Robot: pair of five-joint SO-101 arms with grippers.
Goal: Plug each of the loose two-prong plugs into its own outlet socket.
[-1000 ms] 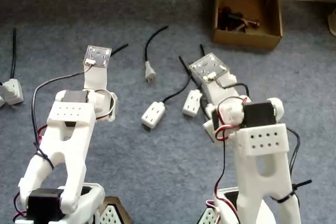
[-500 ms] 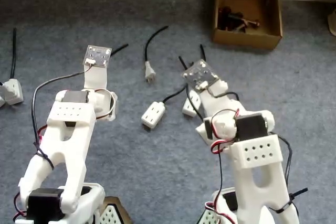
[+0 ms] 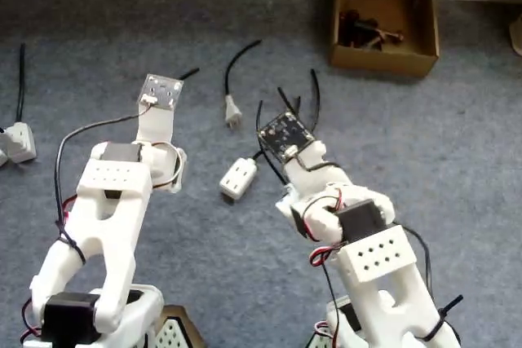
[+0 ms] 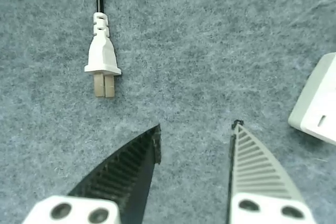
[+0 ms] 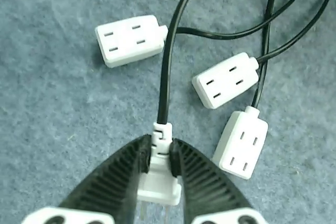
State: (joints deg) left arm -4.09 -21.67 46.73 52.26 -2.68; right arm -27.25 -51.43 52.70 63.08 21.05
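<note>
A white plug (image 3: pixel 232 112) on a black cord lies on the grey carpet (image 3: pixel 473 160) between the wrists of the left arm (image 3: pixel 114 193) and the right arm (image 3: pixel 363 238), an outlet socket (image 3: pixel 238 178) near the right one (another socket (image 3: pixel 18 143) sits at the far left edge), a cardboard box (image 3: pixel 383 61) beyond.

Soft, even light bathed the carpet (image 3: pixel 457 160) I worked over; shadow pooled inside the cardboard box (image 3: pixel 383 63).

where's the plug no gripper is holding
High view: the loose plug lies on the carpet between the open left gripper and the right gripper, beyond the nearest outlet socket.
</note>
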